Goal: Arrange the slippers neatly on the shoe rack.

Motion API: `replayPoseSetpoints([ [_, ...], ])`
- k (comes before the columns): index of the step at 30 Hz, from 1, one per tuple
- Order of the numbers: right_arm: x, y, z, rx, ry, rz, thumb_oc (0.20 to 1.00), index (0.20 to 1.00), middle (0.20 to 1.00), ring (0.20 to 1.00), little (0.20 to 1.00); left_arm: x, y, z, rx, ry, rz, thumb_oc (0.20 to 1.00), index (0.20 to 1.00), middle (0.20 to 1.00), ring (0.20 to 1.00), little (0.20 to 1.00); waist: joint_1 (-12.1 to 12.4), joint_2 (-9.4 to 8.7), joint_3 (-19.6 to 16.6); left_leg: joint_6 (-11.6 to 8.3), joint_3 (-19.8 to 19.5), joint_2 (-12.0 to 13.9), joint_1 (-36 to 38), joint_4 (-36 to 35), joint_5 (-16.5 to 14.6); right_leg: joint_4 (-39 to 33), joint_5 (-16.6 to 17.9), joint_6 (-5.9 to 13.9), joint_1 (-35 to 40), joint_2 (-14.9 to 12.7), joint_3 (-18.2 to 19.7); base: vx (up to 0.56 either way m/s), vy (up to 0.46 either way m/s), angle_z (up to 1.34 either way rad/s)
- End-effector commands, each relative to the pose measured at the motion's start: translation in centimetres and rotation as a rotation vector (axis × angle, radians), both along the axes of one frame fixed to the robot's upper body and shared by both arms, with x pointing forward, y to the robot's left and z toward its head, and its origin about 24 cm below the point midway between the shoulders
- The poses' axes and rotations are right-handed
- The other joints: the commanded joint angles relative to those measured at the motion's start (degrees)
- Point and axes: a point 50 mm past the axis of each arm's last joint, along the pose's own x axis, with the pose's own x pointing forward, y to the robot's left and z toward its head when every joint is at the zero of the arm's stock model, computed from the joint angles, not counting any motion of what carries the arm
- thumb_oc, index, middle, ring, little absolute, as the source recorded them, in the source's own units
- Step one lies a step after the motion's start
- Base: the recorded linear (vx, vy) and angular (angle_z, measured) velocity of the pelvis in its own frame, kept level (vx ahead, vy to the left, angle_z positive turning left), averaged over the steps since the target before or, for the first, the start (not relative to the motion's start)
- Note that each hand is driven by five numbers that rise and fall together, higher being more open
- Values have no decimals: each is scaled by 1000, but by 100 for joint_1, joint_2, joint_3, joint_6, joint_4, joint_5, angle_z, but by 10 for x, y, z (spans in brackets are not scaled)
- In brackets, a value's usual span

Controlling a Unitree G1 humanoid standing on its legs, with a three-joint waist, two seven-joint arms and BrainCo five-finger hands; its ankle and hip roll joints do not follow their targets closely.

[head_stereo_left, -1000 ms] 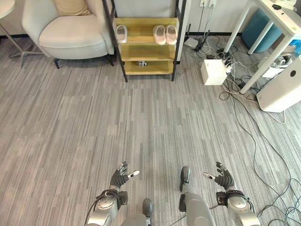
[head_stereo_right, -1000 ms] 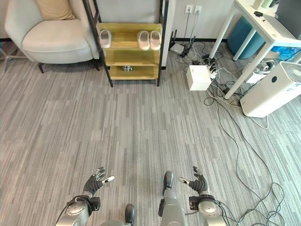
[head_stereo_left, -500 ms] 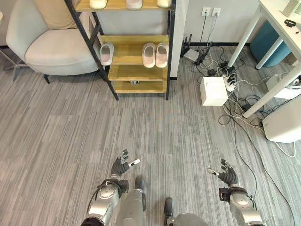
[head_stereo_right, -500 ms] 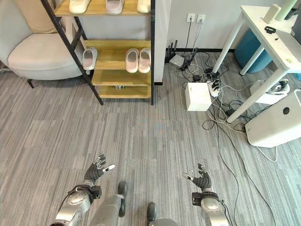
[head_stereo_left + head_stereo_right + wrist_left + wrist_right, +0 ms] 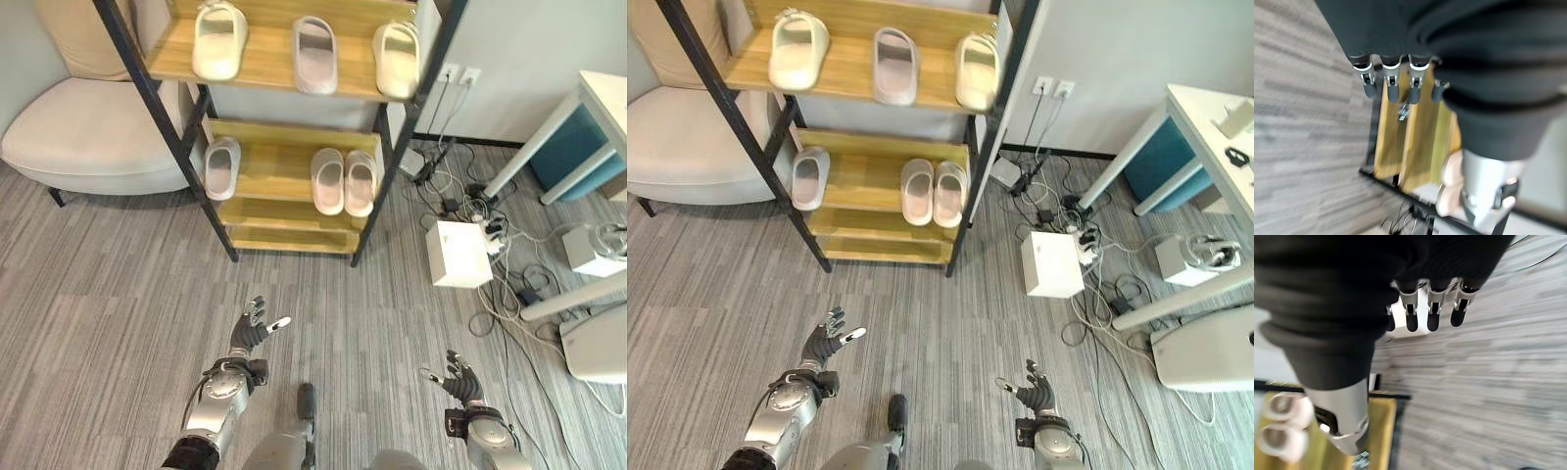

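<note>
The shoe rack (image 5: 284,73) runs off the top edge, so its upper part can't be seen. On its bottom shelf sits a small dark object (image 5: 1403,111), too small and blurred to identify. The armchair (image 5: 88,137) is cut off at the left edge. At the right, the counter (image 5: 1215,127) is cropped, and so is the white appliance (image 5: 1215,348) on the floor. In the right wrist view, two pale slippers (image 5: 1281,426) are smeared and clipped at the edge.
</note>
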Motion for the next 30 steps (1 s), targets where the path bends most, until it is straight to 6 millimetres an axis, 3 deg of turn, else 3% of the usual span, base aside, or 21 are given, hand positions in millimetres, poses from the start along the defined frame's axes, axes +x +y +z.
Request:
replayPoseSetpoints([
  [1, 8, -5, 10, -25, -59, 10, 1000, 1000, 1000, 1000, 1000, 5, 2, 19, 19, -109, -11, 1000, 1000, 1000, 1000, 1000, -42, 234, 190, -962, 133, 742, 409, -98, -719, -2180, 1232, -9, 258, 199, -228, 356, 86, 38],
  [2, 9, -6, 11, -24, -64, 8, 1000, 1000, 1000, 1000, 1000, 5, 2, 19, 21, -113, -13, 1000, 1000, 1000, 1000, 1000, -95, 254, 257, -983, 74, 733, 535, -108, -779, -2523, 1014, -113, 243, 276, -348, 272, 35, 45],
  [3, 9, -5, 11, -24, -64, 8, 1000, 1000, 1000, 1000, 1000, 5, 2, 19, 21, -113, -13, 1000, 1000, 1000, 1000, 1000, -101, 254, 267, -983, 68, 733, 545, -108, -779, -2526, 1013, -113, 257, 275, -354, 252, -33, 30],
  [4, 11, -7, 12, -25, -72, -1, 1000, 1000, 1000, 1000, 1000, 8, 2, 23, 21, -128, -17, 1000, 1000, 1000, 1000, 1000, -152, 226, 310, -1018, 8, 650, 702, -130, -866, -3330, 1042, -170, 58, 366, -467, 169, -27, 35],
  [5, 11, -7, 12, -26, -72, -1, 1000, 1000, 1000, 1000, 1000, 8, 2, 23, 21, -128, -17, 1000, 1000, 1000, 1000, 1000, -173, 240, 343, -1023, -17, 665, 743, -131, -880, -3376, 1050, -172, 130, 381, -497, 258, -51, 37],
  [8, 10, -9, 13, -29, -72, -10, 1000, 1000, 1000, 1000, 1000, 11, 3, 25, 30, -143, -15, 1000, 1000, 1000, 1000, 1000, -280, 196, 366, -1133, -118, 638, 1018, -173, -1049, -4301, 1374, -134, -43, 483, -668, 245, -74, 34],
  [10, 9, -13, 13, -41, -72, -17, 1000, 1000, 1000, 1000, 1000, 13, 4, 28, 33, -157, -15, 1000, 1000, 1000, 1000, 1000, -324, 182, 359, -1169, -189, 635, 1146, -165, -1152, -4404, 1497, -107, -120, 480, -795, 208, -83, 38],
  [12, 4, -17, 13, -46, -71, -22, 1000, 1000, 1000, 1000, 1000, 10, 2, 25, 35, -148, -29, 1000, 1000, 1000, 1000, 1000, -362, 169, 205, -1242, -226, 646, 1338, 13, -1435, -4606, 1474, -302, 170, 542, -769, 258, -102, 47],
  [13, 4, -17, 13, -46, -70, -22, 1000, 1000, 1000, 1000, 1000, 10, 2, 25, 35, -148, -29, 1000, 1000, 1000, 1000, 1000, -365, 174, 210, -1244, -229, 652, 1342, 25, -1448, -4613, 1474, -303, 185, 547, -773, 265, -115, 51],
  [15, 6, -20, 15, -47, -83, -25, 1000, 1000, 1000, 1000, 1000, 6, 1, 22, 17, -135, -24, 1000, 1000, 1000, 1000, 1000, -370, 185, 179, -1405, -158, 713, 1230, 641, -1576, -4711, 1410, -405, 435, 596, -769, 158, -104, 36],
  [18, 13, -22, 20, -58, -113, -17, 1000, 1000, 1000, 1000, 1000, 6, -2, 21, -17, -135, -13, 1000, 1000, 1000, 1000, 1000, -267, 135, 289, -1627, -151, 727, 625, 2022, -1295, -4847, 1311, -582, 774, 606, -726, 102, -97, 0],
  [19, 15, -24, 22, -61, -119, -20, 1000, 1000, 1000, 1000, 1000, 8, -3, 22, -28, -141, -3, 1000, 1000, 1000, 1000, 1000, -228, 98, 365, -1636, 4, 898, 242, 2306, -1149, -4899, 1173, -650, 931, 589, -723, 114, -45, -20],
  [21, 16, -26, 23, -64, -119, -27, 1000, 1000, 1000, 1000, 1000, 9, -3, 23, -26, -143, 3, 1000, 1000, 1000, 1000, 1000, -194, 56, 360, -1580, 221, 1148, 75, 1985, -1237, -4911, 1067, -639, 1040, 543, -727, 206, 49, -15],
  [22, 14, -29, 22, -70, -112, -35, 1000, 1000, 1000, 1000, 1000, 10, -2, 22, -14, -135, 4, 1000, 1000, 1000, 1000, 1000, -146, 90, 352, -1608, 228, 1393, 78, 1346, -941, -4893, 996, -600, 1132, 571, -696, 219, 86, -2],
  [23, 14, -29, 22, -70, -112, -35, 1000, 1000, 1000, 1000, 1000, 9, -3, 22, -14, -135, 4, 1000, 1000, 1000, 1000, 1000, -145, 89, 358, -1613, 230, 1390, 109, 1303, -922, -4892, 991, -602, 1143, 570, -696, 223, 110, -12],
  [25, 12, -32, 19, -81, -96, -43, 1000, 1000, 1000, 1000, 1000, 11, -4, 23, -4, -137, 1, 1000, 1000, 1000, 1000, 1000, -120, 176, 377, -1710, 106, 1677, 20, 621, -396, -4868, 855, -597, 1249, 623, -683, 227, 174, -33],
  [26, 7, -37, 17, -97, -75, -66, 1000, 1000, 1000, 1000, 1000, 14, -4, 25, -5, -145, 12, 1000, 1000, 1000, 1000, 1000, -83, 233, 404, -1845, -8, 1969, -138, 114, -19, -4819, 657, -577, 1418, 584, -658, 247, 217, -11],
  [30, 4, -39, 17, -99, -72, -60, 1000, 1000, 1000, 1000, 1000, 12, -5, 27, -14, -163, 10, 1000, 1000, 1000, 1000, 1000, -80, 309, 293, -1905, -165, 1896, 0, 70, -12, -4752, 657, -505, 1499, 508, -554, 202, 224, -22],
])
